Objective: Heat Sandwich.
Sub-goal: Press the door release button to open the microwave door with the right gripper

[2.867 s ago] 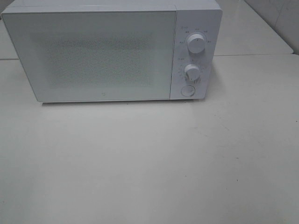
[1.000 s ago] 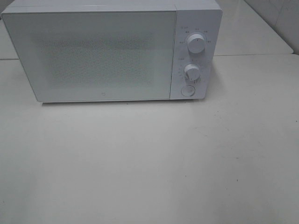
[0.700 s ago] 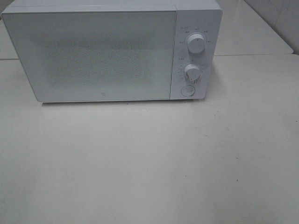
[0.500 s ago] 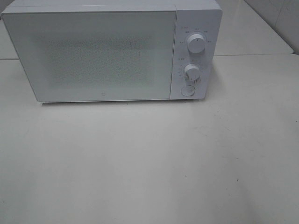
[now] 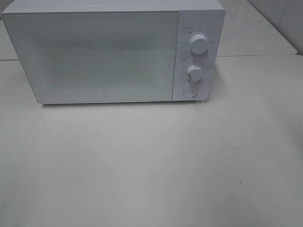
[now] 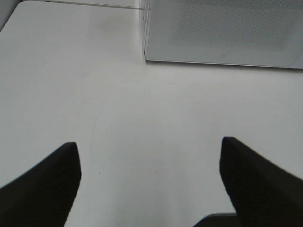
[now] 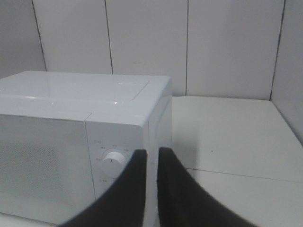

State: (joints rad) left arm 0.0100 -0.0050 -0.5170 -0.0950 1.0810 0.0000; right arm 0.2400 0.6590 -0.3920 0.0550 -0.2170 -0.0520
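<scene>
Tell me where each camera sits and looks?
Exterior high: up high, looking down at the microwave and table; no robot shows.
Left wrist: on the left arm, facing the microwave's bottom corner; left tool, spread wide, shows.
Right wrist: on the right arm, facing the knob and wall; right tool nearly closed.
Shared: all see the microwave.

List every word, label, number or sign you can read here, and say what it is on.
No text here is readable.
Markings around the microwave's upper knob: too small and blurred to read.
Markings around the lower knob: too small and blurred to read.
Small mark low on the door: unreadable.
</scene>
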